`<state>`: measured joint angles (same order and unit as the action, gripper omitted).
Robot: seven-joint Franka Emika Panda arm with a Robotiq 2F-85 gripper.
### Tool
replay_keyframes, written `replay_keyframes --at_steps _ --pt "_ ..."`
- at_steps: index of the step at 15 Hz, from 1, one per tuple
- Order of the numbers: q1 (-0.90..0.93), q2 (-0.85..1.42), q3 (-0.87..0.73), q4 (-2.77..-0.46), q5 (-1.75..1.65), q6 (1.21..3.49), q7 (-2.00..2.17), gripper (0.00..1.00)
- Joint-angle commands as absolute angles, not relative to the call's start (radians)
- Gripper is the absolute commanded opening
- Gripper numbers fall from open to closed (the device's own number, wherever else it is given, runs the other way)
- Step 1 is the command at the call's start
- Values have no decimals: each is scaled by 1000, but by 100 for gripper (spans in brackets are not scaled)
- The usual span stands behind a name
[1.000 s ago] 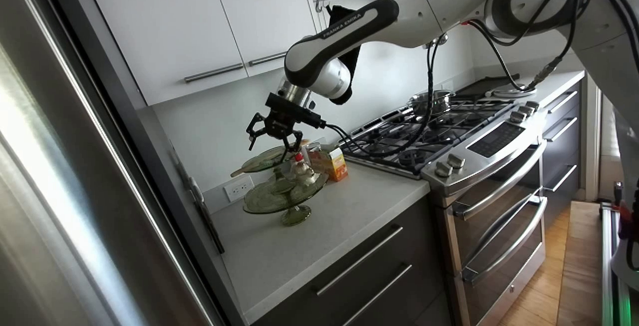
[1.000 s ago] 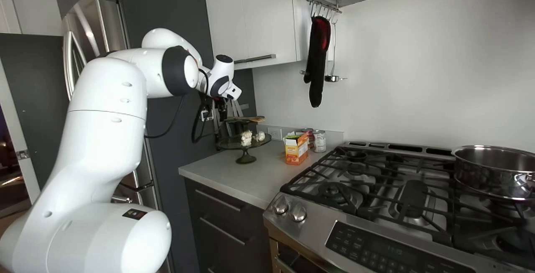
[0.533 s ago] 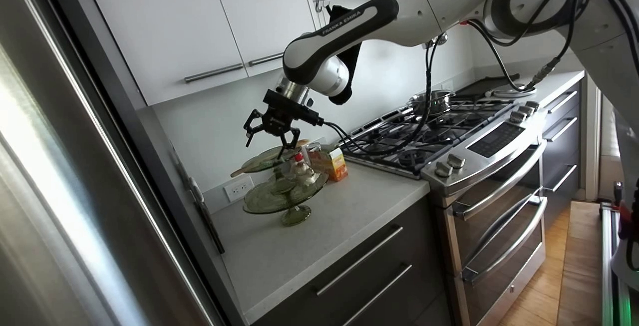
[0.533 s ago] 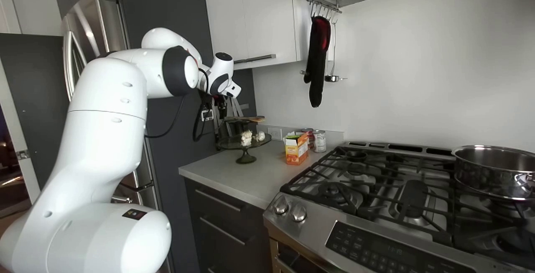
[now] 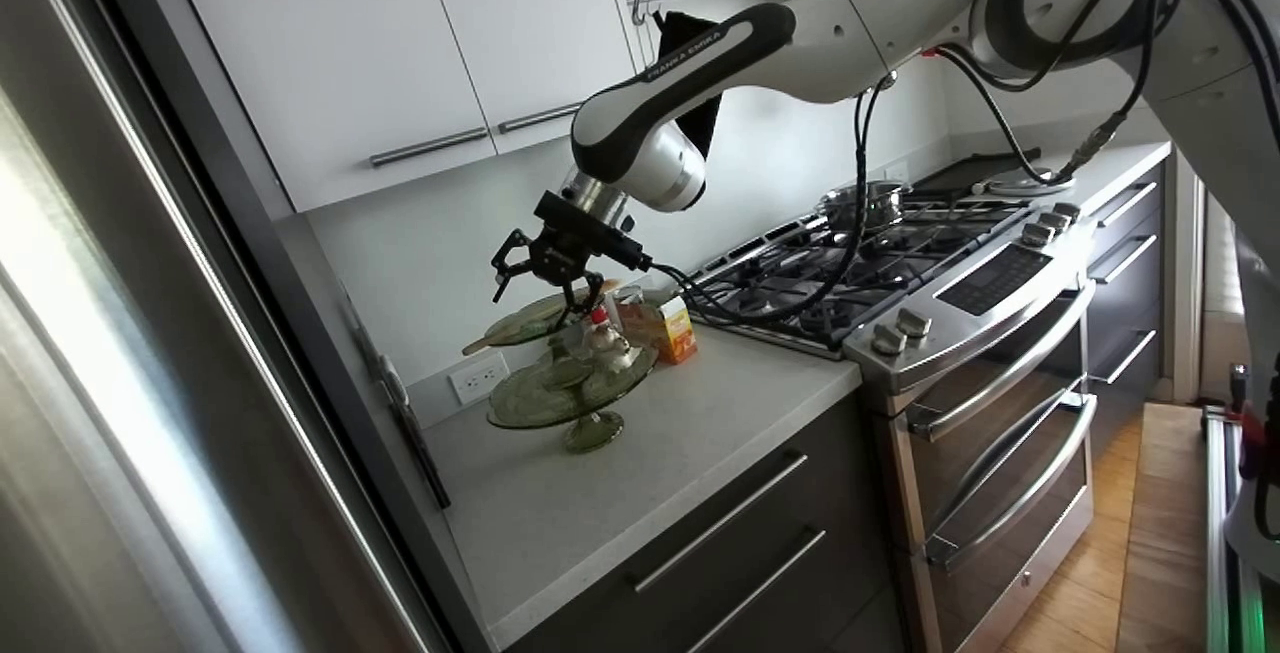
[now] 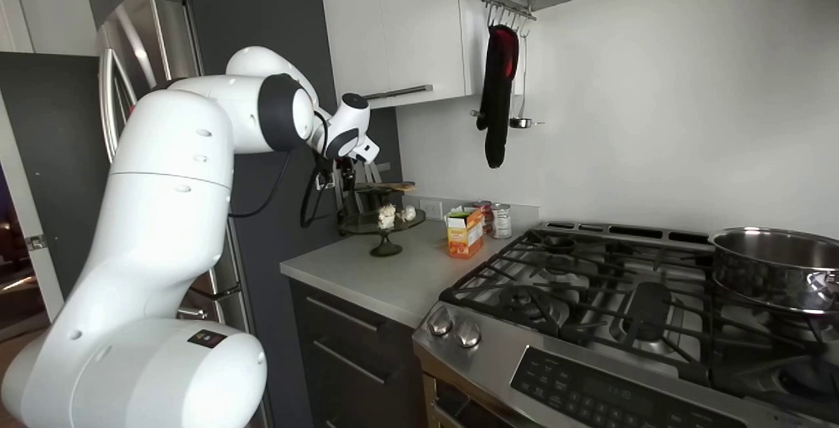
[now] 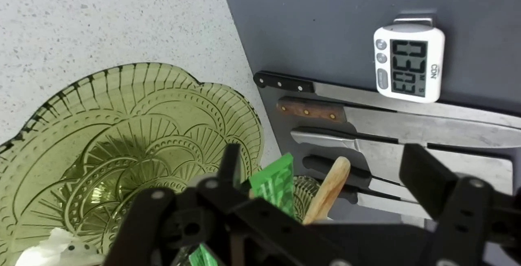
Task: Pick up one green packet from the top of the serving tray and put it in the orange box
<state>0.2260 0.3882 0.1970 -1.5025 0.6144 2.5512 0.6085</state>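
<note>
Green packet, bright and shiny, partly hidden behind the gripper in the wrist view; from where I stand it seems to lie on the top tier of the serving tray, a two-tier stand of olive glass on the pale surface. The gripper hangs tilted over that top tier, its fingers spread wide with nothing clamped; whether a finger touches the packet I cannot tell. A wooden utensil lies just beside the packet and also falls between the fingers; a second green patch shows at the wrist view's bottom edge, perhaps another packet. Garlic sits on the lower tier. The step in hand looks like lining up the grasp. To do it well, I would shift until the packet sits midway between the fingers and the utensil outside them, sink gently so no fingertip knocks the glass, then bring the fingers together on one packet only. Lift straight up before swinging toward the orange box, standing near the stand with its top open.
</note>
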Motion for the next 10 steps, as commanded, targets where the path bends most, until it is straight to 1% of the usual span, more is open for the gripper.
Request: replay_keyframes --at_steps 1,6,10 --pt "172 353 250 -1624 773 2671 467 100" --pt "97 353 329 -1687 1035 2743 180 100" --pt "43 338 367 -1715 1231 2740 -25 100"
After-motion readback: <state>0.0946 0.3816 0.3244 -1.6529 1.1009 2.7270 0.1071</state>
